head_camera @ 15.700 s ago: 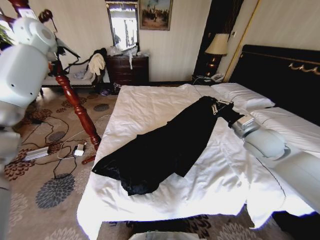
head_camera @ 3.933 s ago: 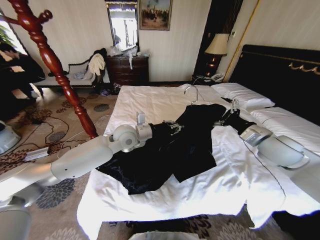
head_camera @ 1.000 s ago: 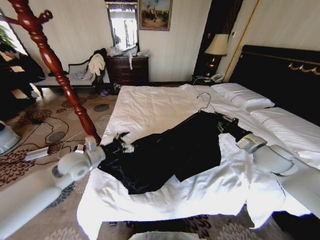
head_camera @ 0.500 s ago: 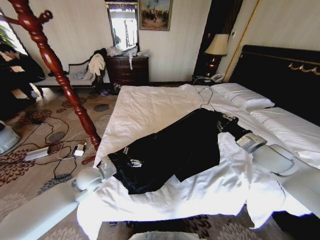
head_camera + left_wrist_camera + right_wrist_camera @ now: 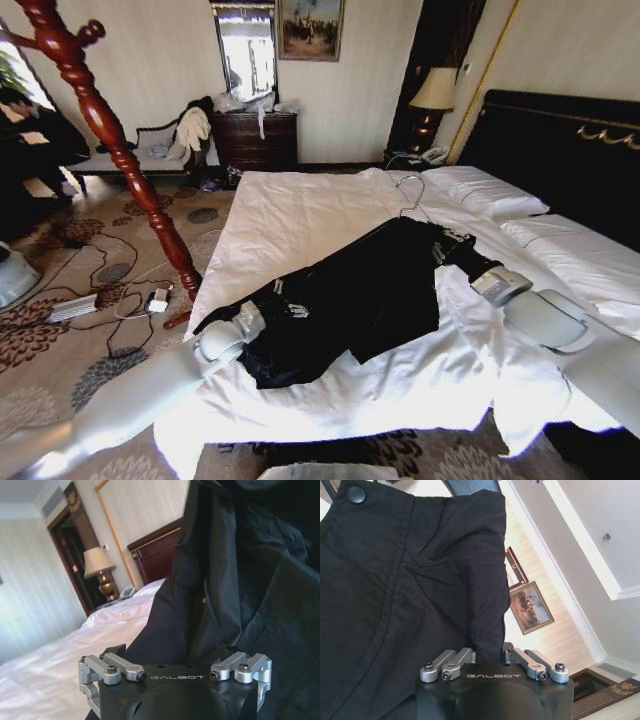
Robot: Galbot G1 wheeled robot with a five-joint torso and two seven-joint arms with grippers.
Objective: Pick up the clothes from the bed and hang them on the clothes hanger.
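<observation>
One wide bed (image 5: 300,215) carries the clothes (image 5: 350,295), spread diagonally across its white sheet. I see my left gripper (image 5: 287,306) hovering at the lower end with its fingers spread wide. My right gripper (image 5: 441,246) appears pinched onto the upper end. The clothes hanger (image 5: 412,190) hook pokes up just beyond it.

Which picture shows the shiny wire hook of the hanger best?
The head view: the thin silver wire hook curls above the black fabric garment on the white bed. The wrist views show the garment's dark cloth, not the hook.
</observation>
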